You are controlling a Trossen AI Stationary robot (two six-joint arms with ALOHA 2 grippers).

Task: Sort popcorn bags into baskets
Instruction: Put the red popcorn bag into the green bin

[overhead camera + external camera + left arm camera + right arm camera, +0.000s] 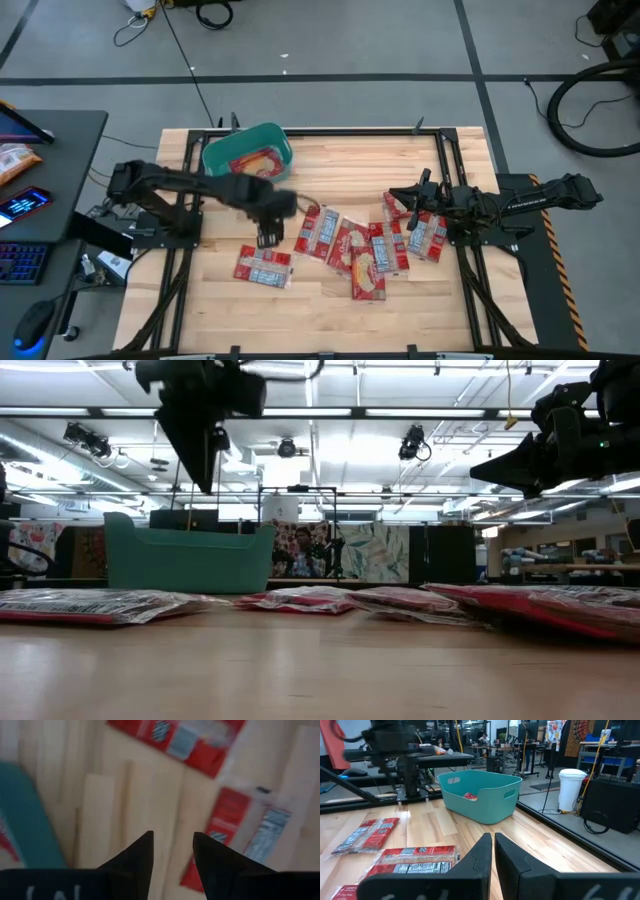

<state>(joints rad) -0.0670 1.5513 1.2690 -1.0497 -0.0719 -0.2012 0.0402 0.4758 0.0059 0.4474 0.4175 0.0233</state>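
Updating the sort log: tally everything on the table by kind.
Popcorn bags loose on the table: 7
Popcorn bags in the teal tub: at least 1
Teal tub: 1
Total: at least 9

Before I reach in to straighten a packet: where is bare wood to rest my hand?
Bare wood runs along the table's near edge, below the lone popcorn bag, and across the far right corner, right of the teal basket. The middle is crowded: overlapping bags span from the left claw to the right claw.
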